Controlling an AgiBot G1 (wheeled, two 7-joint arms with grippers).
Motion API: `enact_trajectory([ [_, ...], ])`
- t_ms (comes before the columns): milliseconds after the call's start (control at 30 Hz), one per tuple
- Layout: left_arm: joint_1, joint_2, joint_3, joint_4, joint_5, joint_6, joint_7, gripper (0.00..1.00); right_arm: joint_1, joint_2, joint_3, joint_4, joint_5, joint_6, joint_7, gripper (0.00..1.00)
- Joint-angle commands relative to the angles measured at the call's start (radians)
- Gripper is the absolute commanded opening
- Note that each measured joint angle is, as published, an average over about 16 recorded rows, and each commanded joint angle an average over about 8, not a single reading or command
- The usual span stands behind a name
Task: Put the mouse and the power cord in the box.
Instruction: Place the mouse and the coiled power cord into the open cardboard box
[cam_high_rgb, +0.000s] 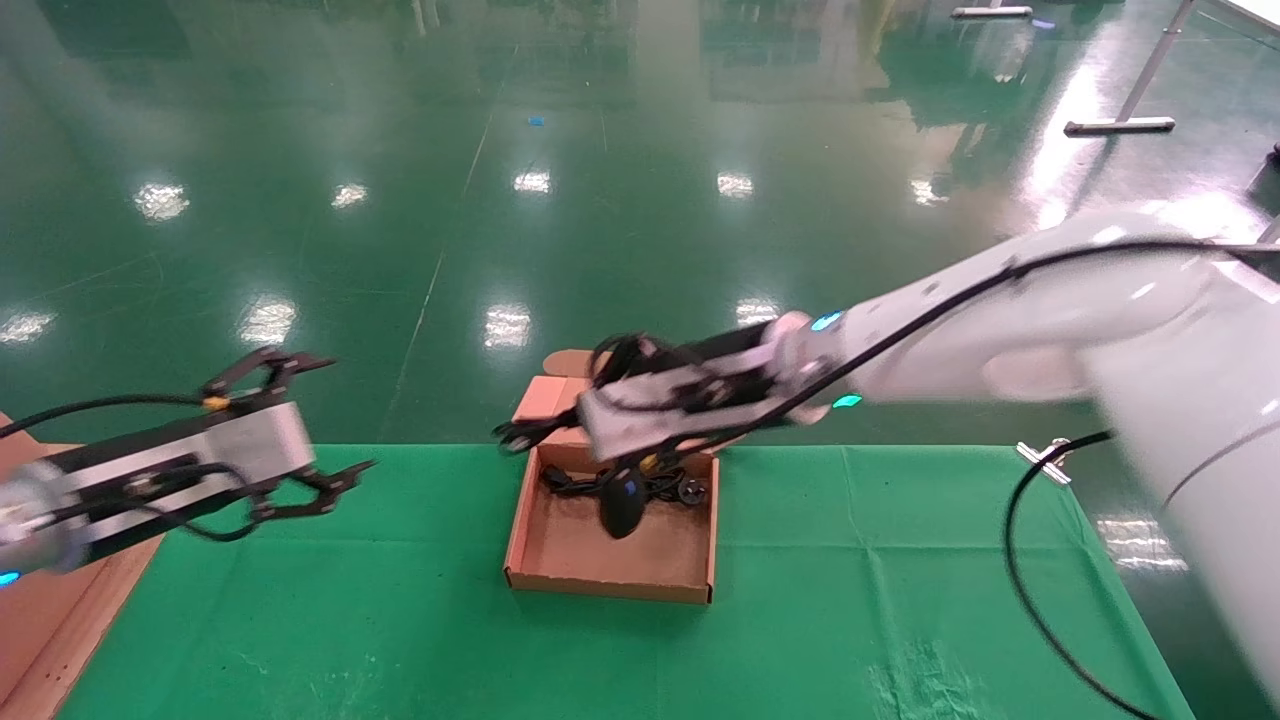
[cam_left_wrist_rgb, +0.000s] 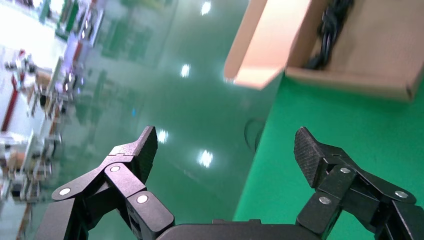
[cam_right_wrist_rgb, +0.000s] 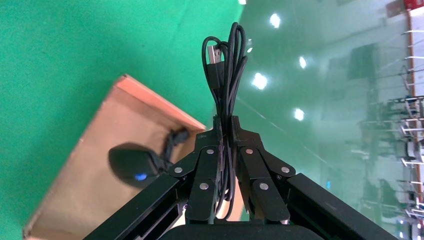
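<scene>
The brown box (cam_high_rgb: 560, 560) stands open at the middle of the green table, its lid (cam_high_rgb: 545, 400) tipped back. The power cord (cam_high_rgb: 565, 485) lies along the box's far wall and also shows in the left wrist view (cam_left_wrist_rgb: 327, 30). The black mouse (cam_high_rgb: 622, 505) with its blue spot is tilted inside the box. I cannot tell whether it rests on the floor or hangs. My right gripper (cam_high_rgb: 515, 435) hovers over the box's far left corner. In its wrist view this gripper (cam_right_wrist_rgb: 225, 122) is shut on the mouse's thin coiled wire (cam_right_wrist_rgb: 225, 65), with the mouse (cam_right_wrist_rgb: 132, 165) below. My left gripper (cam_high_rgb: 320, 430) hangs open and empty at the table's left.
A flat piece of brown cardboard (cam_high_rgb: 50, 600) lies at the table's left edge under my left arm. A metal clip (cam_high_rgb: 1040, 455) holds the green cloth (cam_high_rgb: 900, 560) at the far right edge. The shiny green floor lies beyond the table's far edge.
</scene>
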Motion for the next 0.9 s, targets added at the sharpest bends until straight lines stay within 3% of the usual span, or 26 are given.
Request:
enact_trajectory([
  [33,0.02,-0.047,-0.001,-0.031,-0.007,-0.014,-0.021,1.0,-0.032,0.0,-0.051,0.07,0.025,0.037,0.048,0.0],
  [433,0.029,-0.01,0.005,0.068,-0.006,-0.008,-0.005,1.0,-0.118,0.007,-0.291,0.112,0.115,0.313,0.128,0.03],
  [467,0.029,-0.005,0.005,0.076,-0.007,-0.006,-0.002,1.0,-0.122,0.007,-0.302,0.109,0.118,0.334,0.128,0.08],
  [667,0.029,0.007,0.001,0.103,-0.013,0.004,0.014,1.0,-0.148,0.008,-0.347,0.102,0.136,0.419,0.123,0.83],
  [733,0.029,0.007,0.0,0.105,-0.015,0.006,0.016,1.0,-0.154,0.008,-0.353,0.102,0.14,0.429,0.124,1.0],
  [900,0.029,0.008,0.0,0.106,-0.015,0.007,0.015,1.0,-0.154,0.008,-0.351,0.101,0.141,0.427,0.123,1.0],
])
